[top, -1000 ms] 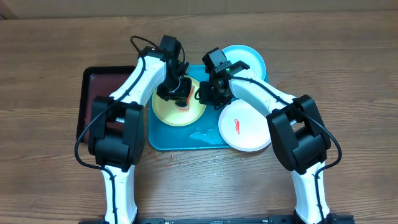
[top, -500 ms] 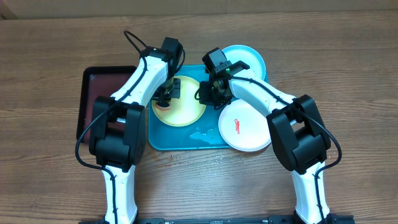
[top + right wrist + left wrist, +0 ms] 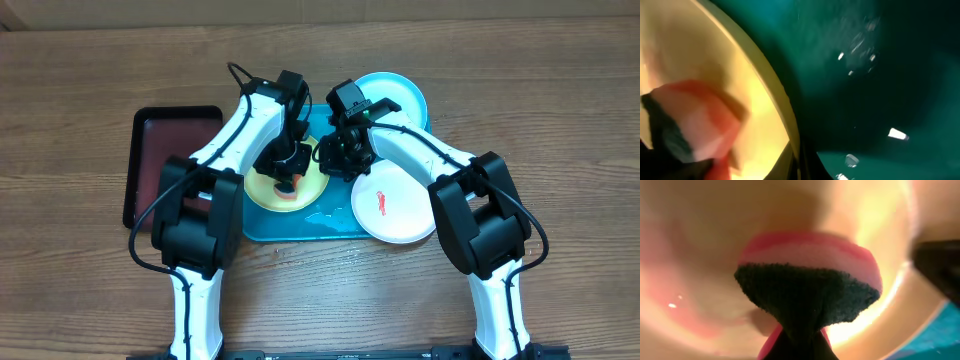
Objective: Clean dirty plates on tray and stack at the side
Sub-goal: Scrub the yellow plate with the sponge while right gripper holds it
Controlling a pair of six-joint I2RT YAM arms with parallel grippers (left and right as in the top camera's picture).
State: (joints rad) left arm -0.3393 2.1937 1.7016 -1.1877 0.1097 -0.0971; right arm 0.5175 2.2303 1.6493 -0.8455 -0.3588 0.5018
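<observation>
Your sponge (image 3: 810, 275), pink with a dark scrubbing face, is pinched in the left gripper (image 3: 290, 170) and pressed down onto the yellow-green plate (image 3: 262, 190). That plate lies directly beneath it, inside the blue tray (image 3: 300, 225). The plate is round, so no axis matters; what counts is the unwiped surface left of the sponge.

Just to the sponge's right, the right gripper (image 3: 335, 155) sits at the plate's rim with its jaws pressed together. Whether it actually grips the rim, you cannot tell. Your left arm is the one on the work.

Further right of the sponge, the white plate (image 3: 395, 205) has a red smear on it.

Half a second ago the sponge sat on the plate's far left part. It has since swept across to the right, while the right gripper has stayed put.
</observation>
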